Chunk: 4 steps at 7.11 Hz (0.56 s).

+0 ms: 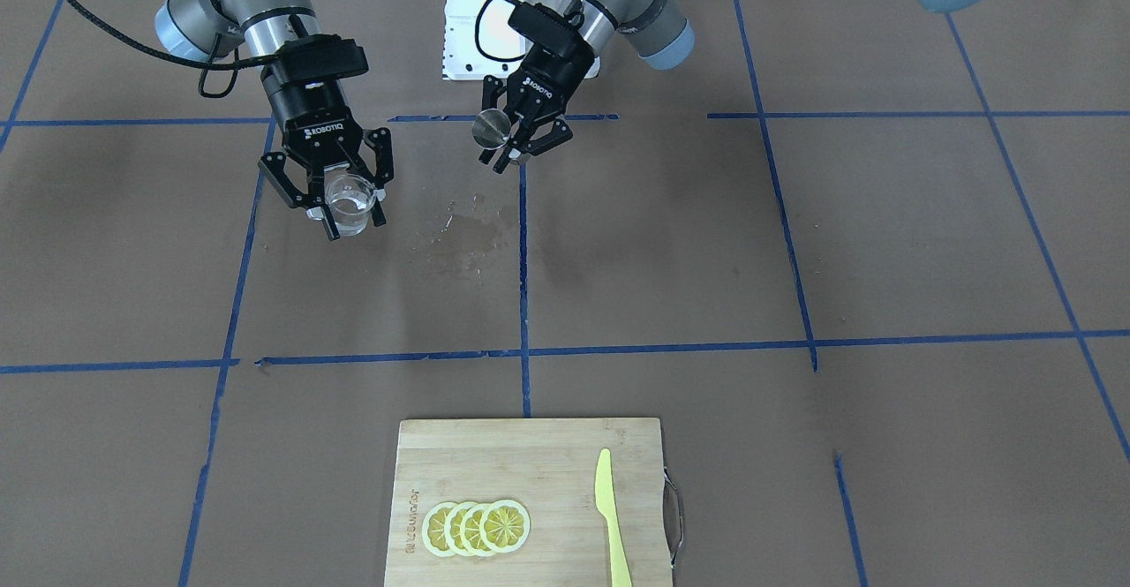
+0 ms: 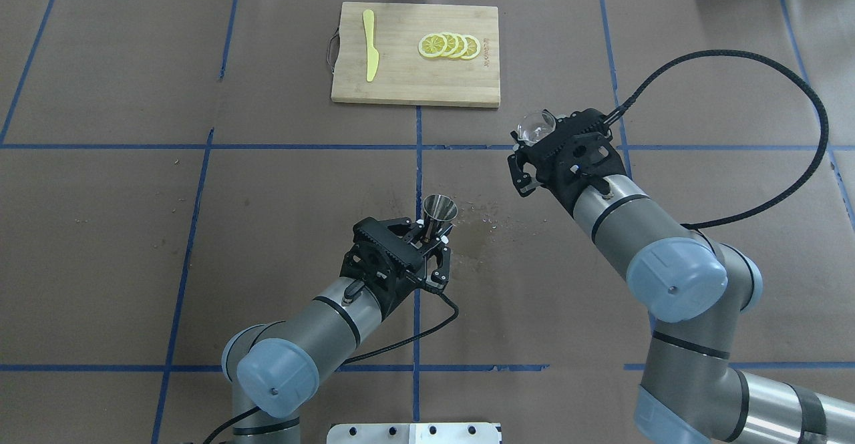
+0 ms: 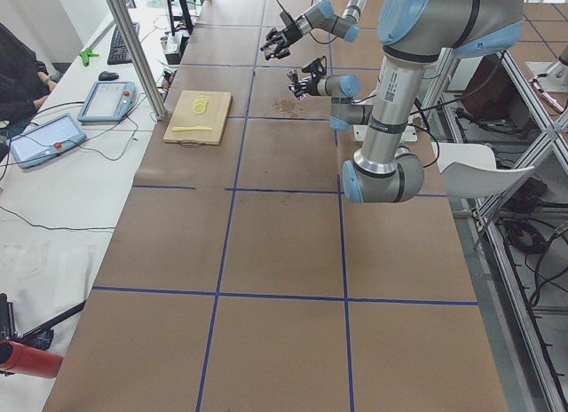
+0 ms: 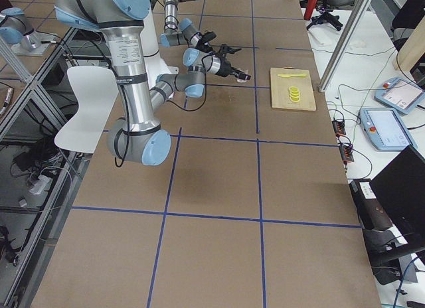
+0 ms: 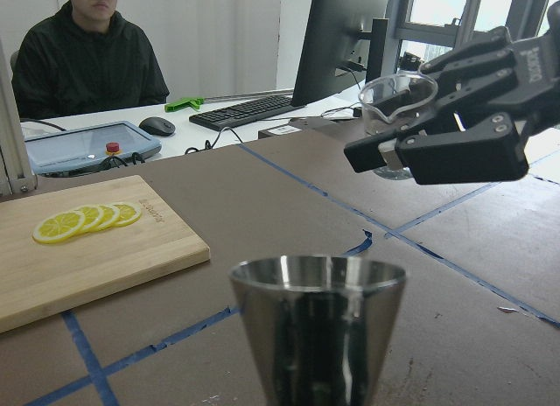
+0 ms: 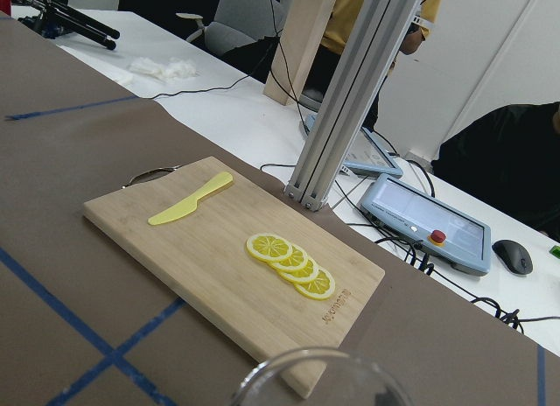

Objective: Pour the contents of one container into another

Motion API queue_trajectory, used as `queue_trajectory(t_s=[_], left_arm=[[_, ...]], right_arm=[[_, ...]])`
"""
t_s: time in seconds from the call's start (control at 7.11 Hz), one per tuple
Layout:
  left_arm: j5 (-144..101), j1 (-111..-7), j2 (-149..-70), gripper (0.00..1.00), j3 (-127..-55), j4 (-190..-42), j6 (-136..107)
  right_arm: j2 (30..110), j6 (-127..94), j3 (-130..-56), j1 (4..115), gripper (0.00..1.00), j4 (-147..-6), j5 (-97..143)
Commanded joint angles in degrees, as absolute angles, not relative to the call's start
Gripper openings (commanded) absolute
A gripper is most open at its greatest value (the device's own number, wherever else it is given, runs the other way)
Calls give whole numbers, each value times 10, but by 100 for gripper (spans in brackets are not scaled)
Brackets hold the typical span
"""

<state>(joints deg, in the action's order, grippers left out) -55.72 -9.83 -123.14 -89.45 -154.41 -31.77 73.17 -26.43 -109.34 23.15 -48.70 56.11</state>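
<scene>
The left tool [image 2: 433,236] is clenched on the narrow waist of a steel jigger [image 2: 439,208], closest to the robot's base and just beside the blue tape line that runs down the middle of the table [image 2: 267,197]. The jigger stands upright in the grip with its wide mouth facing up, and it is held clear of the brown paper covering. Whether anything is in it cannot be told.

Just past it, a wet patch [image 2: 482,222] with scattered droplets darkens the paper.

Farther out and off to the robot's right, the right tool [image 1: 353,214] grasps a small glass beaker [image 1: 346,191] between its fingers. The beaker is upright with its pouring lip showing in the left wrist view, and a little clear liquid sits in its bottom. It hangs above the table, higher than the jigger's rim and well apart from it.

At the far edge lies a bamboo cutting board [image 2: 414,80] with a metal handle. On it are four overlapping lemon slices [image 2: 449,45] and, apart from them, a yellow plastic knife [image 2: 369,53].

Beyond the table, a person [image 5: 87,65] sits at a white desk with a keyboard [image 5: 249,111], a mouse [image 5: 156,126] and a touchscreen pendant [image 5: 87,145].
</scene>
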Motion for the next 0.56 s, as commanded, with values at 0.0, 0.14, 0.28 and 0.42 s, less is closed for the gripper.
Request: queue_trajectory(t_s=[0.0,0.14,0.28,0.42], left_arm=[[-558,-105,-1232,0,-882,-1549,-317],[-557,-105,-1232,0,-881,-1555,-316],[-558,-108,-1232,0,-880,-1555,-317],[-558,-108,-1234,0,-880,-1555,-317]], right_arm=[[677,-249,-1093,229,0,-560,555],[671,-215,-1092,229,0,-565,555],[671,-208,-1090,228,0,-565,555],[671,-207,-1089,224,0,-566,555]])
